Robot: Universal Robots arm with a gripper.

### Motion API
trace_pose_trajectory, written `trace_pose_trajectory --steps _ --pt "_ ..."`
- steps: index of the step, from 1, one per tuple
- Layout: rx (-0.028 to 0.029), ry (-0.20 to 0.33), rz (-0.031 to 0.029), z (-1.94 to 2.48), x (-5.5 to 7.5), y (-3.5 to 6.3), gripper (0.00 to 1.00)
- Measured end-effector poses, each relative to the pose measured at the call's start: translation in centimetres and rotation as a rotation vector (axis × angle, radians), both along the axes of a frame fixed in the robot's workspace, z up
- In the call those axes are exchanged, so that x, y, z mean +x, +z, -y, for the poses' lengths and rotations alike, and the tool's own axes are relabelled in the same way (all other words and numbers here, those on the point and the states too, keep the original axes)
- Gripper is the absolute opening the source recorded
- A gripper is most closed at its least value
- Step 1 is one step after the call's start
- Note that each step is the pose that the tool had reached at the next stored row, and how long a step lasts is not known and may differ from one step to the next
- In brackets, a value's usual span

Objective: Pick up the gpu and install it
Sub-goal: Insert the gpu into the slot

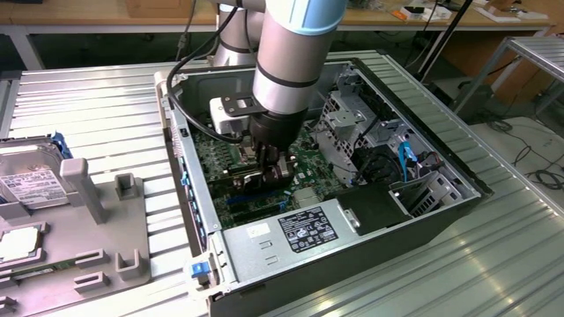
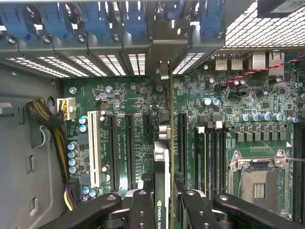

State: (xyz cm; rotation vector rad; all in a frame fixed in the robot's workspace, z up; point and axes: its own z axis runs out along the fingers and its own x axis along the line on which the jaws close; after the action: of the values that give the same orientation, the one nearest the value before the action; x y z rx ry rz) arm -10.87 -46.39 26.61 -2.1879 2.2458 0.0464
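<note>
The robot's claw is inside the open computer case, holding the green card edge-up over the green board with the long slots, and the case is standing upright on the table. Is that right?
Almost. The computer case isn't standing upright: the exterior view shows it lying on its side on the metal table, open side up. The rest holds: the claw is shut on the gpu, edge-up over the motherboard and its slots.

Ribbed metal table [image 1: 493,264], wooden bench [image 1: 105,14] behind — cables on floor [image 1: 537,142]

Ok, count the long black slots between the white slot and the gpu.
2. One long black slot lies beside the white slot; the other is next, toward the gpu. A shorter black slot sits closer still. None looks hidden.
</note>
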Motion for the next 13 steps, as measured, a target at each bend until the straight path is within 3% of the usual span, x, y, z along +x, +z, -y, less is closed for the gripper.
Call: trace_pose_trajectory --steps 13 --pt "0.0002 0.009 0.0002 0.0 -0.09 -0.12 0.27"
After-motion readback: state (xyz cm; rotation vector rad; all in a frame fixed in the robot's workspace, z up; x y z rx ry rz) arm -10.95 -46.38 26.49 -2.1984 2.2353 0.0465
